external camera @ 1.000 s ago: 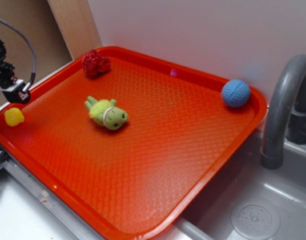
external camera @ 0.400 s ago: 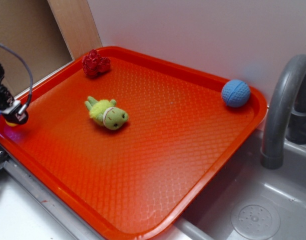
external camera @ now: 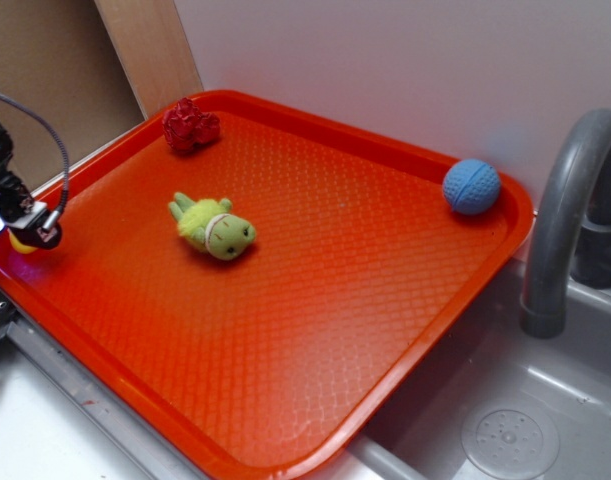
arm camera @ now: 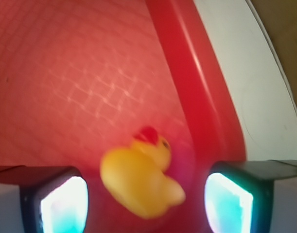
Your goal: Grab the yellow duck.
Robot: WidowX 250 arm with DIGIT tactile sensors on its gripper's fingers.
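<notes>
The orange tray (external camera: 405, 330) held a blue ball (external camera: 471, 186) at 2 o'clock, a green plush (external camera: 214, 228) mid-left, and a red toy (external camera: 191, 126) at 11. The gripper (arm camera: 146, 196) stood unclenched, its fingers (arm camera: 65, 204) straddling the yellow duck (arm camera: 138, 182) at 9, nothing blocking.

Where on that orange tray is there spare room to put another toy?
The orange tray is bare across its near half, below the green plush toy and blue ball. The left corner is crowded: the gripper straddles the yellow duck.
</notes>
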